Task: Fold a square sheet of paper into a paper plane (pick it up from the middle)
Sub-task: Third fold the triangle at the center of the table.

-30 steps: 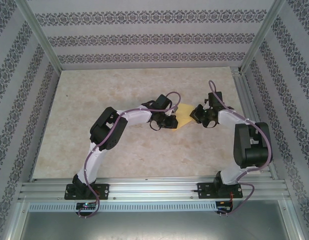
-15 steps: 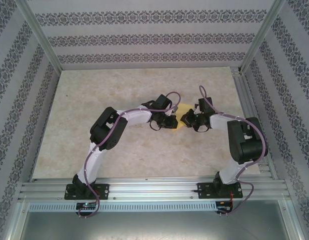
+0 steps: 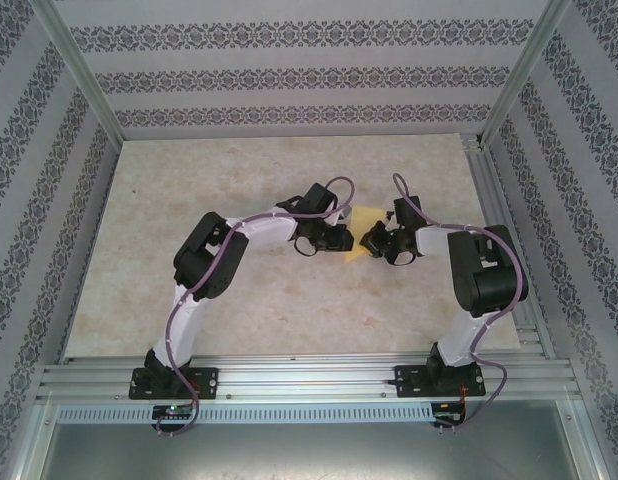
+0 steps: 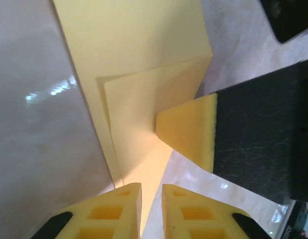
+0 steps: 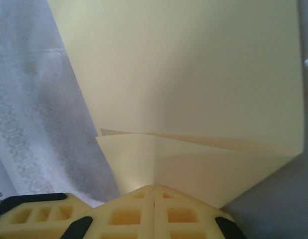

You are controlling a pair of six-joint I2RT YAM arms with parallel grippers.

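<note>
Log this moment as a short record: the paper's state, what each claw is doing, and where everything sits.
paper: sheet of paper, pale yellow, partly folded, one layer lapped over another
location: between the two claws, over the middle of the table
left claw: fingers slightly apart, paper edge running between them; grip unclear
right claw: shut on the paper's folded edge
progress: creases started, not yet a dart shape

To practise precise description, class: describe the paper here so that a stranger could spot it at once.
On the pale marbled table, look mid-table where both arms' tips meet. Between the left claw and the right claw is the sheet of paper: thin, creased, pale yellow, unlike the bulky black claws around it.
</note>
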